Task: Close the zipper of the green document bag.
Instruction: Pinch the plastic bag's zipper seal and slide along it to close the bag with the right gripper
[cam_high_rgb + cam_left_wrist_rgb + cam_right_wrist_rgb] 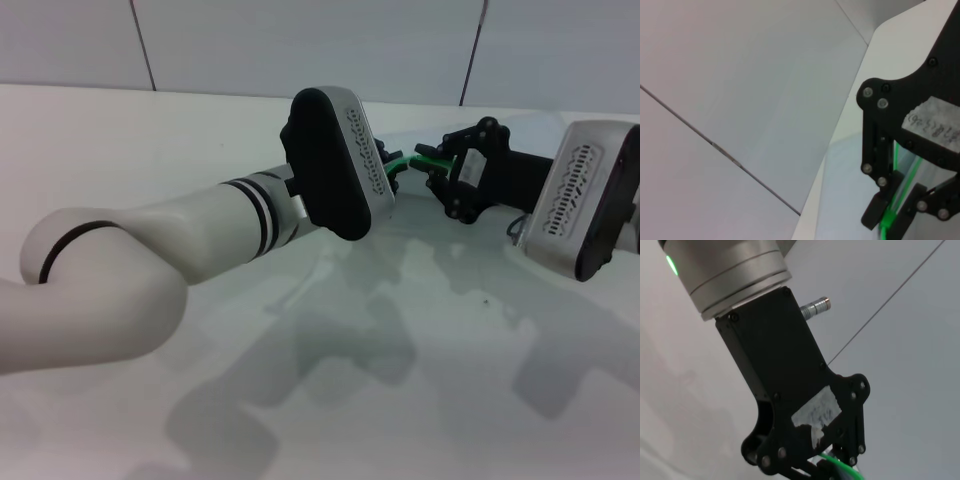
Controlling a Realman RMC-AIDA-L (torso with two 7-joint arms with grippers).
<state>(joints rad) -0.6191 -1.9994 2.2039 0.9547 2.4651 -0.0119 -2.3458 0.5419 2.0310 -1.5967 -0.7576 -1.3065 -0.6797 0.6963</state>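
The table (120,140) is seen as a broad white surface, and over it the bag (400,250) is held up, pale and translucent, hard to tell from the top except by its faint sheen and edges. Both arms are brought together over its far edge, where the zipper (398,162) is lifted well off the surface as a thin green strip spanning the gap between the two grippers. The left gripper (392,170) is set at one side of that span; in the left wrist view its fingers (879,209) are seen clenched on the green strip (888,217) — presumably to anchor the bag so it is not dragged along. The right gripper (437,168) is placed opposite, close to the left one, its fingertips at the green near the strip's other visible end; whether they are clamped on the slider cannot be told, since the tab itself is not made out. The strip is probably held taut between the two so that a pull can run along it.
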